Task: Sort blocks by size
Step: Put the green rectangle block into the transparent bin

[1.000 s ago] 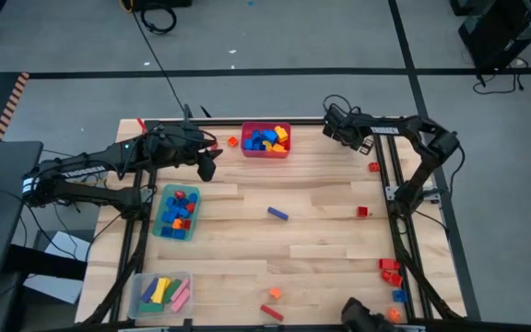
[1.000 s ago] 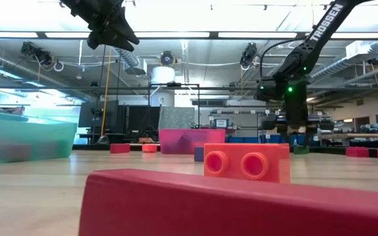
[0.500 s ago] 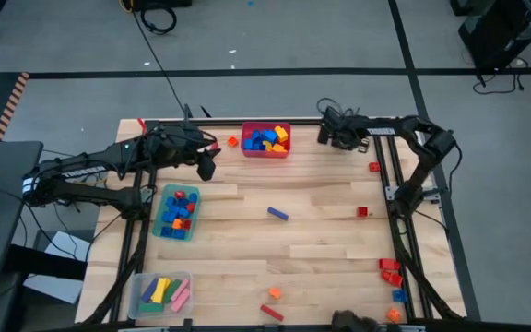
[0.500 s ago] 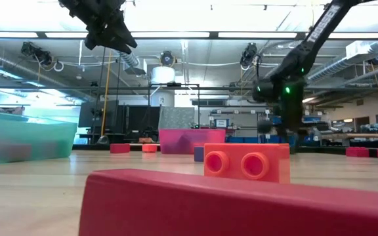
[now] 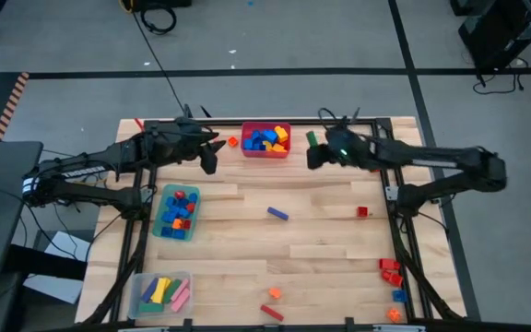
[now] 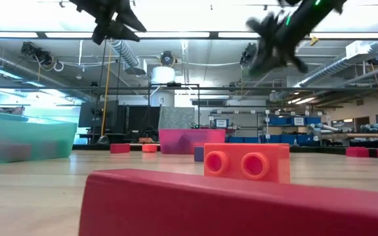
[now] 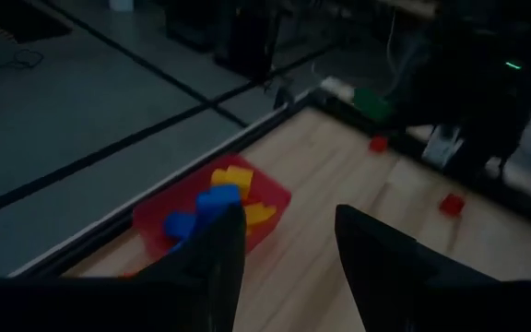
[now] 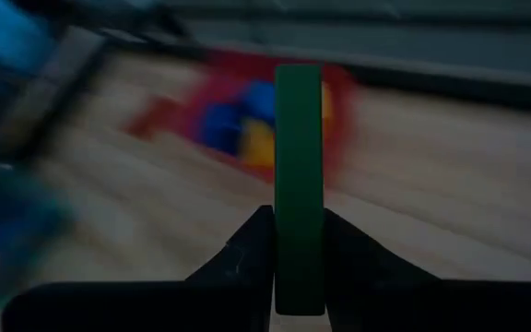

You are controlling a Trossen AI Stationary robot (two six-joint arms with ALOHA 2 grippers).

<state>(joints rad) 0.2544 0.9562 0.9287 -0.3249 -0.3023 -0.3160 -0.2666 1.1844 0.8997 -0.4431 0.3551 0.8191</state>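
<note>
- While the right gripper [image 8: 298, 242] is pinching a long green bar [image 8: 299, 175] between its fingers [image 8: 247, 249], it is hanging above the table's far edge, just right of the red bin [image 5: 266, 152].
- Green bar is standing up from the fingers in the right wrist view; in the high view its tip [image 5: 312, 139] is showing just beside the gripper [image 5: 315, 157].
- Left gripper [image 7: 284, 242] is holding nothing; its fingers [image 7: 218, 249] are standing apart with bare wood between them. It is hovering left of the red bin [image 7: 159, 214], near the far edge [image 5: 208, 159].
- Red bin is carrying blue and yellow blocks [image 5: 264, 140]; a small orange block [image 5: 232, 141] is lying on the table just left of it.
- Teal bin [image 5: 161, 226] at the left side is holding small red, blue and orange blocks [image 5: 180, 208].
- Clear bin [image 5: 139, 297] at the near left corner is holding long bars in yellow, blue, green and pink [image 5: 163, 290].
- Loose on the table [image 5: 321, 221]: a blue block [image 5: 277, 213] near the middle; a small red cube [image 5: 362, 211] at the right; another red one [image 5: 373, 166] farther back by the right arm's frame.
- Near right edge: red blocks [image 5: 390, 269], a blue one [image 5: 399, 296] and an orange one [image 5: 394, 314] are lying close together.
- Near edge: an orange block [image 5: 275, 293] and a red bar [image 5: 271, 313]; in the low view the same pair are filling the foreground, orange block [image 6: 247, 162] behind red bar [image 6: 241, 206].
</note>
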